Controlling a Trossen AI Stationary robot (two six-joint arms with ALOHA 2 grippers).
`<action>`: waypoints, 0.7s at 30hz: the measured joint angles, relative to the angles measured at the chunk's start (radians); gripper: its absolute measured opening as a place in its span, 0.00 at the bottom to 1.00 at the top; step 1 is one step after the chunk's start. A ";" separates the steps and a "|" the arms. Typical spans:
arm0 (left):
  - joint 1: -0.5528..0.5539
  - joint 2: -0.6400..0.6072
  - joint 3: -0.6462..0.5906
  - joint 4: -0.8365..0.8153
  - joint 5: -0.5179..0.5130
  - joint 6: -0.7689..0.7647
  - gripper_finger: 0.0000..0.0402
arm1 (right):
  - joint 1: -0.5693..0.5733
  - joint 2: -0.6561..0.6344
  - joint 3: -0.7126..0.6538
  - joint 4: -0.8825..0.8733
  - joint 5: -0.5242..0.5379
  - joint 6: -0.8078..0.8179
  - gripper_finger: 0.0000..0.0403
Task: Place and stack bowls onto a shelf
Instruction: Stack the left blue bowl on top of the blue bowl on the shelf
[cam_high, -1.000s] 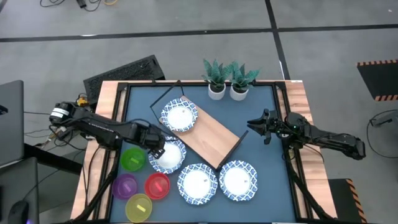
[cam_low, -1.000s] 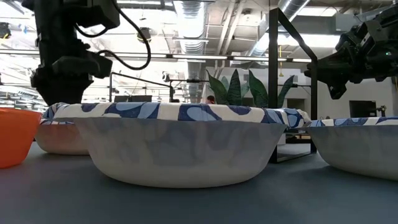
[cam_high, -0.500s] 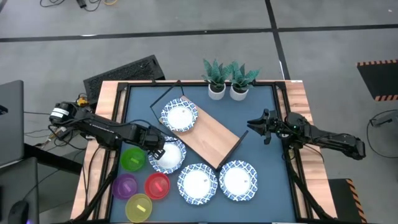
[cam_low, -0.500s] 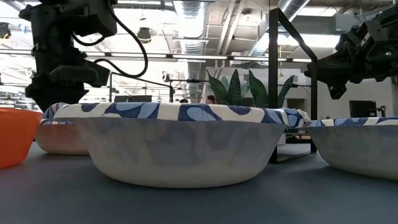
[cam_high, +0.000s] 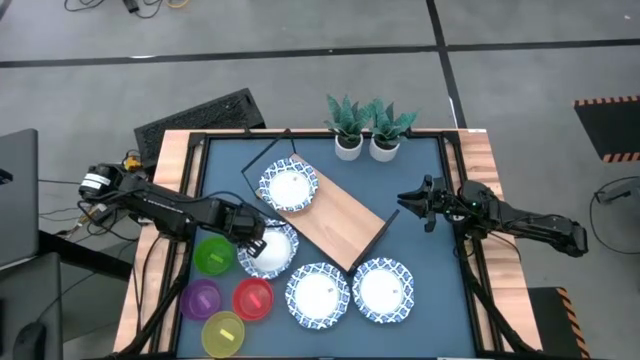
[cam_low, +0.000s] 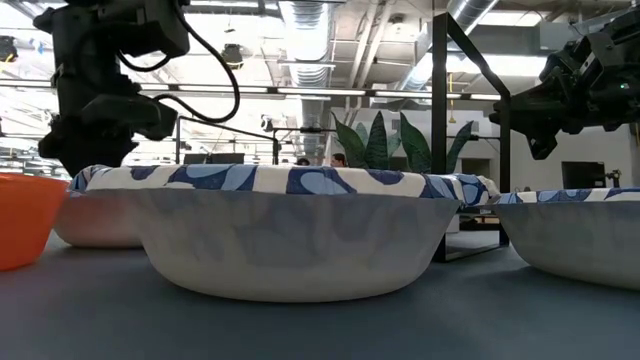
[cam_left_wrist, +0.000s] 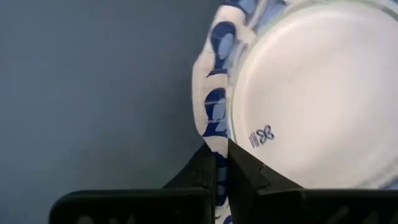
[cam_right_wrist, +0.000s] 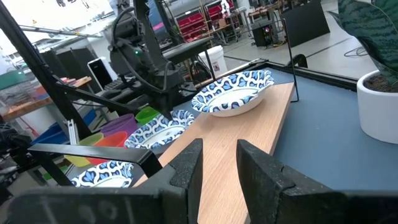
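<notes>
While my left gripper pinches the blue rim of a white bowl at the shelf's near-left edge, fingers narrowed onto the rim, my right gripper hangs off the shelf's right end, its fingers a little apart and holding nothing. I see the shelf lying slantwise mid-table with one bowl on its far end. Two more patterned bowls sit along the front, beside the red bowl.
</notes>
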 joint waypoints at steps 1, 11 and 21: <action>-0.001 0.000 0.007 -0.001 0.015 0.000 0.01 | 0.000 0.000 0.000 0.000 0.000 0.000 0.30; -0.001 -0.001 0.151 -0.071 0.111 0.003 0.00 | 0.000 0.000 0.000 0.074 -0.003 0.149 0.30; 0.020 -0.002 0.312 -0.279 0.023 0.047 0.00 | 0.000 0.000 0.000 0.052 0.003 0.278 0.30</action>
